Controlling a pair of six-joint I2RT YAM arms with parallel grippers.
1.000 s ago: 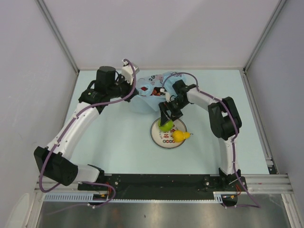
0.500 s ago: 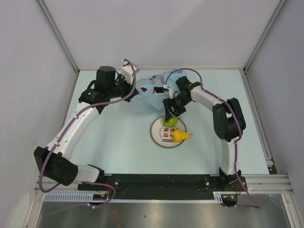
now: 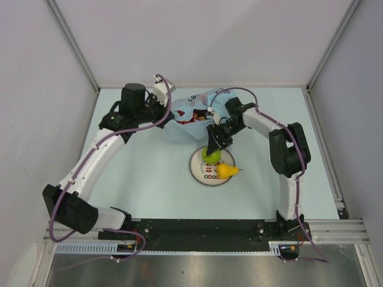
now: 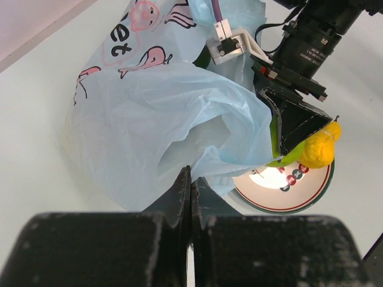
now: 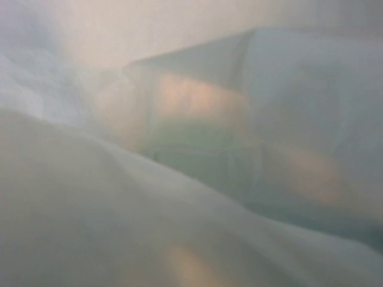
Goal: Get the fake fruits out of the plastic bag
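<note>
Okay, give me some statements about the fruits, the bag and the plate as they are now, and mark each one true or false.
1. The yellow fruit lies on the white plate. True.
2. The plastic bag is empty. False: red fruit shows in its opening.
3. The left end effector is shut on the bag's plastic. True.
4. The green apple is inside the bag. False: it sits on the plate, just below the right end effector.
</note>
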